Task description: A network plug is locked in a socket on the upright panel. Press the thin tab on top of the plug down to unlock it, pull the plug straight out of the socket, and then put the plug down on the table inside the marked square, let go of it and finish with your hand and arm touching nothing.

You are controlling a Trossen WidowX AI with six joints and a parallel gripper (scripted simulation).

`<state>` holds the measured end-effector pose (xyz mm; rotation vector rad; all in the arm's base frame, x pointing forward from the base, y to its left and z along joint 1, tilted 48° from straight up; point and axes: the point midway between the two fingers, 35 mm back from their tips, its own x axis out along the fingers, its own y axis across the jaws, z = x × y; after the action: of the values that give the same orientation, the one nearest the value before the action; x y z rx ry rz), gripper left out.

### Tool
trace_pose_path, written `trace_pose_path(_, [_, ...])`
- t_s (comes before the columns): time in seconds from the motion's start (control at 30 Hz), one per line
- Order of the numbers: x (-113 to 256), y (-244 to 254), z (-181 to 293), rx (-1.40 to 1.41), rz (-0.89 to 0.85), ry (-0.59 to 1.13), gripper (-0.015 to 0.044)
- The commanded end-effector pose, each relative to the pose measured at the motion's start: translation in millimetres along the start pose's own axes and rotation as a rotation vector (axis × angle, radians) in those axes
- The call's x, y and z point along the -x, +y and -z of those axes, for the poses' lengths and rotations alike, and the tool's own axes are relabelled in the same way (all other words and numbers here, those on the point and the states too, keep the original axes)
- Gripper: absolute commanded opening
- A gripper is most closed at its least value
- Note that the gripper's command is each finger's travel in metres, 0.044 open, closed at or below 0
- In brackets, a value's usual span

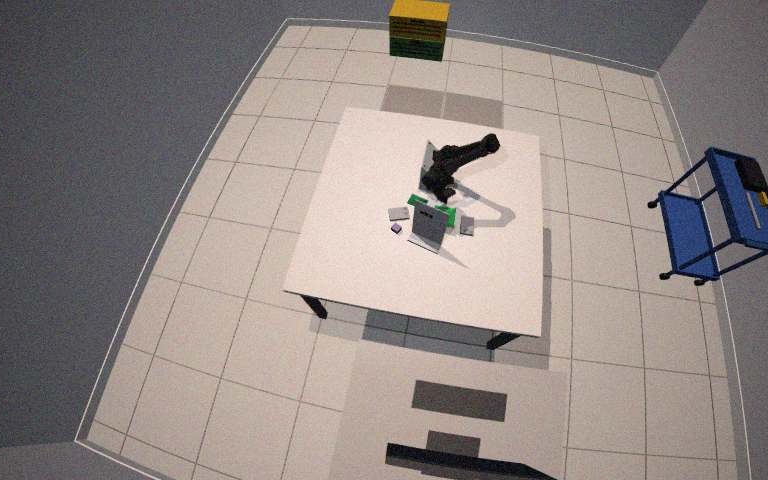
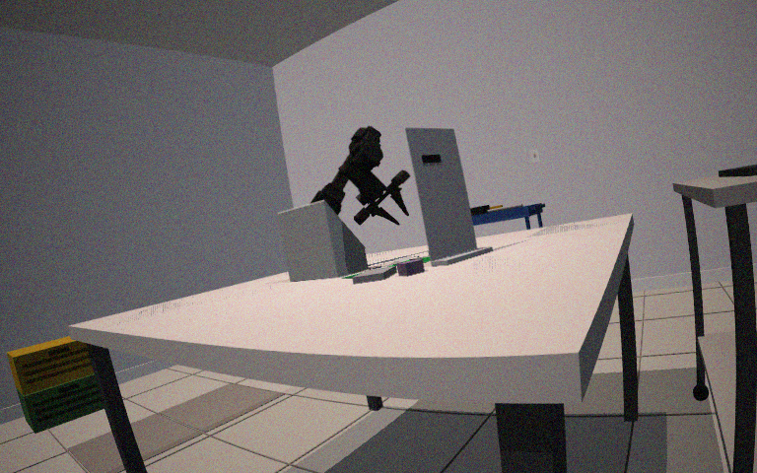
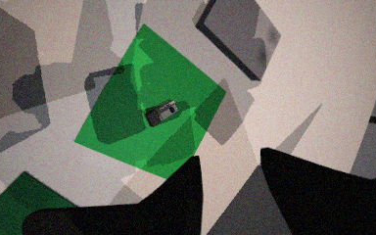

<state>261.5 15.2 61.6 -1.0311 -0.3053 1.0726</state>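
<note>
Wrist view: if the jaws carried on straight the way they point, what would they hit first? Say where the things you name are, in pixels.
Probably the tabletop [image 1: 364, 249] [image 2: 458, 310], near the green square [image 3: 176, 64]. The small plug [image 3: 160, 111] lies on that square, seemingly off to one side of the line, though depth is unclear.

In the top view, the plug [image 3: 162, 114] lies on the counter [image 1: 364, 261] [image 2: 371, 328] inside the marked square [image 1: 450, 218] [image 3: 176, 64], apart from the upright panel [image 1: 431, 224] [image 2: 444, 199]. One flat block [image 1: 467, 225] [image 3: 240, 36] lies just right of that square; another flat block [image 1: 398, 214] [image 2: 374, 274] lies left of the panel, with a small cube [image 1: 396, 228] [image 2: 410, 267] just before it. The gripper [image 2: 402, 219] [image 3: 230, 160] hangs above the counter, behind the panel. Stacked crates [image 1: 418, 29] [image 2: 57, 380] stand on the floor behind the counter; a cart [image 1: 722, 196] [image 2: 509, 214] stands well apart, right.
</note>
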Motion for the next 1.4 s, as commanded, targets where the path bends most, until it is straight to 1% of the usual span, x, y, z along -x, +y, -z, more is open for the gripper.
trace_pose_path(0.0, [2.6, -4.0, -1.0, 0.01, 0.007, -0.001, 0.0156])
trace_pose_path(0.17, [5.1, -4.3, 0.2, 0.002, 0.002, 0.008, 0.0156])
trace_pose_path(0.73, [46.9, -34.6, 5.0, 0.022, -0.007, 0.086, 0.0156])
trace_pose_path(1.33, [90.7, -65.3, -8.7, 0.04, -0.012, 0.132, 0.0156])
trace_pose_path(1.37, [90.7, -65.3, -8.7, 0.04, -0.012, 0.132, 0.0182])
